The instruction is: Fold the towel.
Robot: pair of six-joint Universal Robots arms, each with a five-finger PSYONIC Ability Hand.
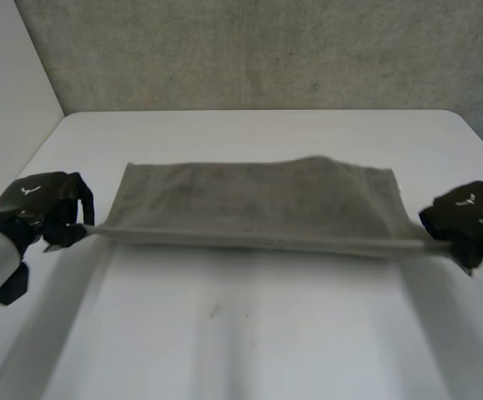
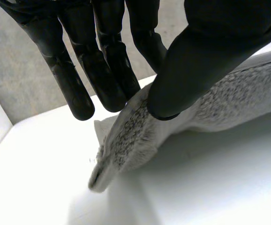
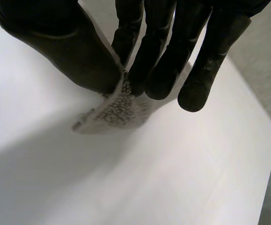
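Pinching the towel (image 1: pixel 254 204) by its near corners: left hand (image 1: pixel 45 208) at nine o'clock, right hand (image 1: pixel 466 218) at three. Near edge stretches taut, lifted off the counter (image 1: pixel 249 333).

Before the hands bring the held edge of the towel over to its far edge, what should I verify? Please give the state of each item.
1. Left hand pinches a corner of the towel: ok.
2. Right hand pinches the other near corner: ok.
3. Held edge stretched straight between the hands: ok.
4. Far edge resting on the table: ok, as it seems.
5. Far edge straight: not ok, a slight hump shows.
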